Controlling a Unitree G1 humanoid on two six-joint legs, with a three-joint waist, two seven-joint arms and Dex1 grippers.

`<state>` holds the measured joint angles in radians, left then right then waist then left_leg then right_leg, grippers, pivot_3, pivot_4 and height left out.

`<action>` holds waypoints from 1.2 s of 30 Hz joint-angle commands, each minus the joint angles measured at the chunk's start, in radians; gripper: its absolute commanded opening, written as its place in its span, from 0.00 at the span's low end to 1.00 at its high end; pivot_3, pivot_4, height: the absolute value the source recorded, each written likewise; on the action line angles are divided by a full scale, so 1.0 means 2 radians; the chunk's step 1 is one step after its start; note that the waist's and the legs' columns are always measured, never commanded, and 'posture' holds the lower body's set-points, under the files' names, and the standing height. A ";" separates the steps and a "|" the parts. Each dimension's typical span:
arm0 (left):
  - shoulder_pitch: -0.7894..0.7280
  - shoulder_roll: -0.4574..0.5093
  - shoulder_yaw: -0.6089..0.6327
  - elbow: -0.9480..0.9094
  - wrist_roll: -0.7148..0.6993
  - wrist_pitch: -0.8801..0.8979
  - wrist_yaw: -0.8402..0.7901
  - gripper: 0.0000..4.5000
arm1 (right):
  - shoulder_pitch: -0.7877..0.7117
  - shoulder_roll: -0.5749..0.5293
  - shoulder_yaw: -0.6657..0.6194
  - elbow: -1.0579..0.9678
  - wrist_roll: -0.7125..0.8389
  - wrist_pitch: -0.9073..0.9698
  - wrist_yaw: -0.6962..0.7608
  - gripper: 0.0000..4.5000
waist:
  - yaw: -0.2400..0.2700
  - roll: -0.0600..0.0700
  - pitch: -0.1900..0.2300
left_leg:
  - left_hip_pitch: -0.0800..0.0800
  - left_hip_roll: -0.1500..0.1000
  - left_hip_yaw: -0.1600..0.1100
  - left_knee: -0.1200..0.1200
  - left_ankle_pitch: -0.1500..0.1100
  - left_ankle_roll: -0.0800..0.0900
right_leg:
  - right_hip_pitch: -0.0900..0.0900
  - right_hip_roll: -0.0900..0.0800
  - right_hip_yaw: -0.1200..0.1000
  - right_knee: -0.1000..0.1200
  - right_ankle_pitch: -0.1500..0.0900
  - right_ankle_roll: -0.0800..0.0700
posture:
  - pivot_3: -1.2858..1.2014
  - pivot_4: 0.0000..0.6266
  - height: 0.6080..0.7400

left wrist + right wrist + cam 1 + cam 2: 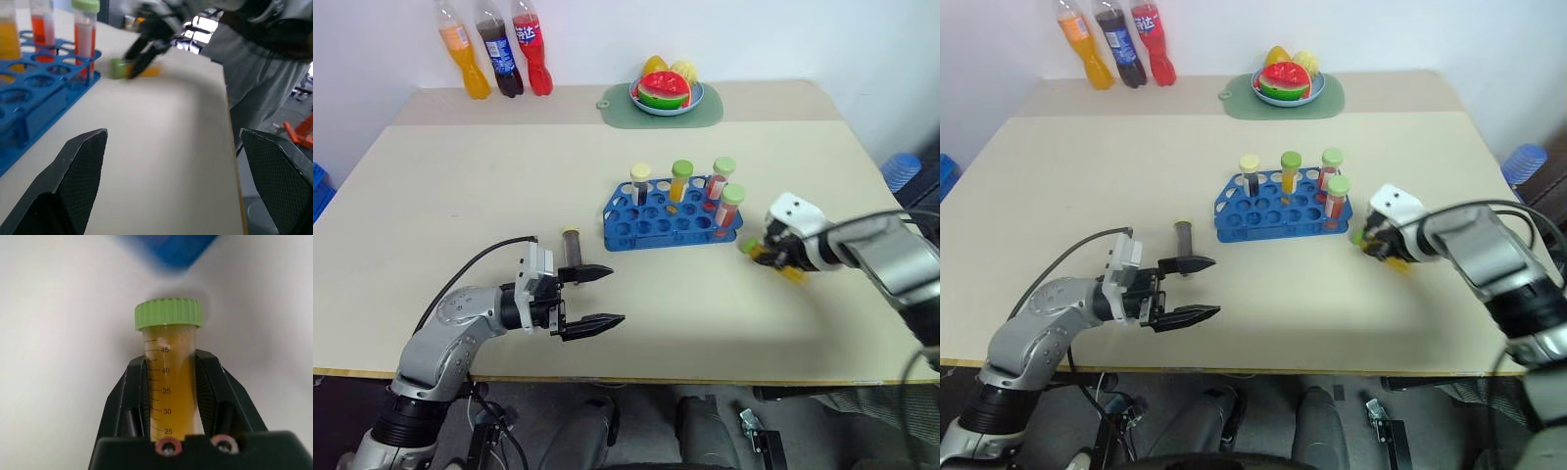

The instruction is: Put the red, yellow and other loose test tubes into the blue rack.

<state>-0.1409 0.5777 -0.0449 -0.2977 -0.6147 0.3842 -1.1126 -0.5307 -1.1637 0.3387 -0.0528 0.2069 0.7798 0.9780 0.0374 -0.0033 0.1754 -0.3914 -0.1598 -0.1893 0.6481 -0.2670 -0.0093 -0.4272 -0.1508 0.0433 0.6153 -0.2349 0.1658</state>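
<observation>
Table carries, at its far edge, three soda bottles whose labels are too small to read. Midway sits the blue rack with four capped tubes upright in it. The left gripper hangs with its fingers wide apart, just by the brown tube lying left of the rack. The right gripper is clamped on the yellow tube, right of the rack: green ribbed cap, amber liquid, scale reading 45, 40, 35, 30, 25.
</observation>
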 commanded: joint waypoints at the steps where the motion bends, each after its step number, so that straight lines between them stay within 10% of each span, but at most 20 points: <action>1: -0.008 0.001 -0.001 -0.004 0.012 -0.023 -0.009 1.00 | 0.062 -0.029 -0.068 -0.057 0.028 -0.085 0.054 0.18 | -0.001 0.000 0.000 | 0.000 0.000 0.000 0.000 0.000 0.000 | 0.000 0.000 0.000 0.000 0.000 0.000 | 0.52 0.24 1.00; 6: -0.031 -0.004 0.003 0.025 0.016 -0.033 -0.010 1.00 | 0.075 0.149 -0.202 -0.121 0.184 -0.091 -0.008 0.18 | -0.016 -0.001 0.001 | 0.001 0.002 0.001 -0.001 0.000 0.001 | 0.000 0.001 0.000 0.000 0.001 -0.001 | 0.52 0.24 1.00; 15: -0.036 -0.004 0.014 0.034 0.016 -0.036 0.000 1.00 | 0.008 0.430 -0.193 -0.021 0.098 -0.251 -0.212 0.18 | -0.015 -0.001 0.000 | 0.001 0.006 0.000 -0.001 0.001 -0.005 | -0.001 0.007 0.001 0.000 0.003 -0.004 | 0.52 0.24 1.00; 36: -0.005 -0.007 0.041 -0.015 -0.012 -0.001 0.058 1.00 | -0.028 0.536 -0.162 0.268 -0.024 -0.526 -0.263 0.18 | -0.028 0.000 0.000 | 0.002 0.008 0.000 -0.001 0.002 -0.007 | -0.001 0.009 0.002 0.002 0.004 -0.005 | 0.52 0.24 1.00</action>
<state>-0.1530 0.5654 0.0101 -0.2894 -0.6208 0.3799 -1.0127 -0.5805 -0.0981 0.0167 0.4449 0.1778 -0.2540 0.4751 -0.0176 -0.0037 0.1755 -0.3867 -0.1439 -0.1885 0.6455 -0.2631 -0.0234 -0.4298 -0.1327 0.0463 0.6188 -0.2273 0.1557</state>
